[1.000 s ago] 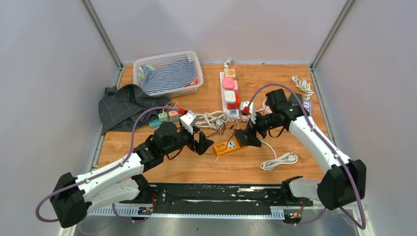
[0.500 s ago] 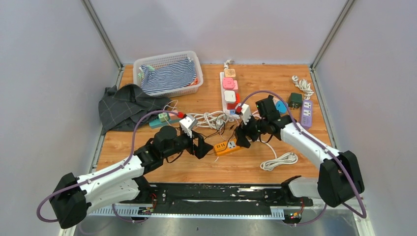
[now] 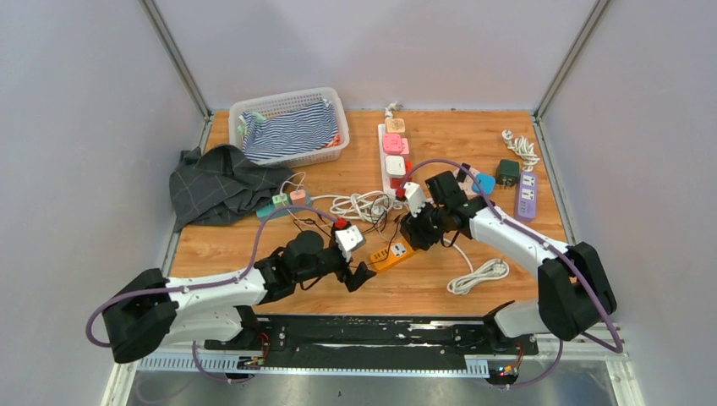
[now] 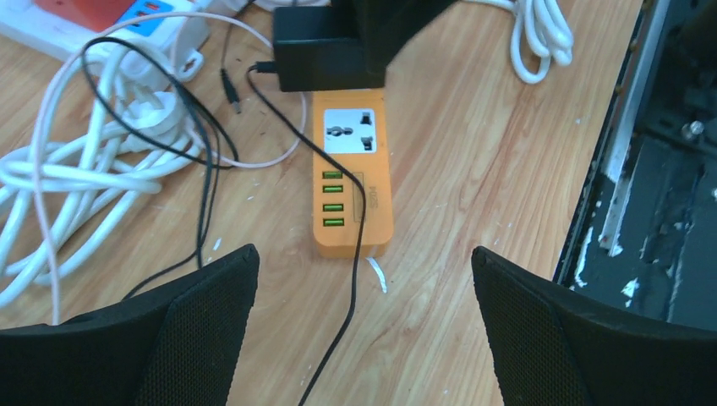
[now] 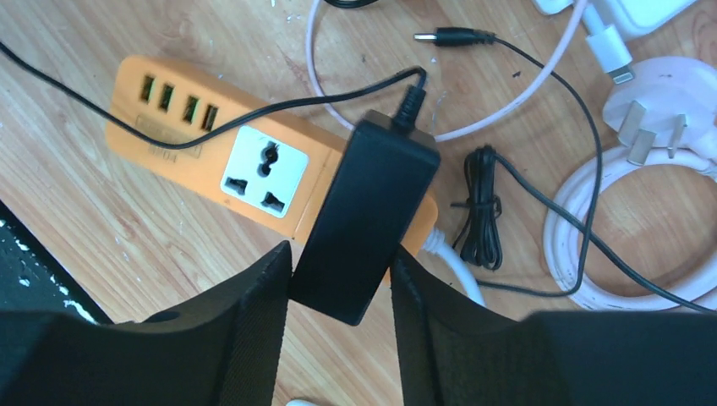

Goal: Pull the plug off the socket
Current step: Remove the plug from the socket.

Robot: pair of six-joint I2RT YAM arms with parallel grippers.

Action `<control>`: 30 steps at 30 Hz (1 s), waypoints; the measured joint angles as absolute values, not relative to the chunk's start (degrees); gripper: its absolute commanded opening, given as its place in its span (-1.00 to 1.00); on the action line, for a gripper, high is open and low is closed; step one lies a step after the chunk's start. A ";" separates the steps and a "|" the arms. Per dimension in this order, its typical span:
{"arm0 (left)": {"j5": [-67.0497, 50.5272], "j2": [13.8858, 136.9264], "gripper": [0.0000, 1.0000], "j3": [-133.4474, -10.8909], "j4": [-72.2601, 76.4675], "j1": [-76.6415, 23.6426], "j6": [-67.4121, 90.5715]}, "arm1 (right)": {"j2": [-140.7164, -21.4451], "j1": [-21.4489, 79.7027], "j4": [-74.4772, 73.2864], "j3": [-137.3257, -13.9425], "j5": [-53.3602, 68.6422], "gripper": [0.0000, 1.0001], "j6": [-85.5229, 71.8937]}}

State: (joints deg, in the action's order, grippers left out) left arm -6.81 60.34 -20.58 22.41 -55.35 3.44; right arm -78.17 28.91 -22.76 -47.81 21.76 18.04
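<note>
1. Your left gripper (image 3: 363, 272) hovers at the near-left end of the orange socket strip (image 3: 389, 252), low over the table (image 3: 423, 292). Its 2 fingers (image 4: 194, 338) stand wide apart and hold nothing. In the left wrist view the strip (image 4: 351, 194) lies ahead of them, untouched.

2. The strip lies flat and diagonal, its near end to the left. That end shows 4 green USB ports and, next to them, 1 free white outlet.

3. The black plug (image 5: 363, 211), a box-shaped adapter, sits seated at the far-right end of the strip (image 5: 194, 144). Its thin black lead (image 5: 254, 106) runs across the strip's top face.

4. Your right gripper (image 3: 412, 235) comes down onto that end. In the right wrist view its 2 fingers (image 5: 254, 330) press against opposite sides of the adapter, so it is clamped on the plug.

5. A white cable coil (image 3: 482, 275) lies to the right of the strip, well apart from it. A white cable bundle (image 3: 359, 203) lies just beyond the strip.

6. Farther back, a white power strip (image 3: 393, 152) carries pink and red plugs. A purple strip (image 3: 526, 194) lies at the right edge.

7. At the far left, a white basket (image 3: 279, 97) holds striped cloth. A grey cloth (image 3: 216, 182) lies beside it, hanging over the table's left edge.
</note>
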 measured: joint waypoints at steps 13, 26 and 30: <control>-5.85 77.49 1.00 -22.22 41.41 -60.10 -6.96 | -78.72 29.19 -24.91 -49.25 18.44 -0.78 24.16; 3.11 88.12 0.76 -15.22 68.18 -68.69 -2.44 | -82.46 29.08 -28.80 -53.30 20.51 -0.22 24.60; 4.56 91.70 0.73 -15.99 71.29 -70.00 -1.02 | -83.42 28.93 -29.52 -54.04 21.02 -0.45 23.64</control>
State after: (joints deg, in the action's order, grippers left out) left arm 4.56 91.70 -15.99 71.29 -70.00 -1.02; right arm -83.42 28.93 -29.52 -54.04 21.02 23.64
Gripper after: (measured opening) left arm 0.877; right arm 0.385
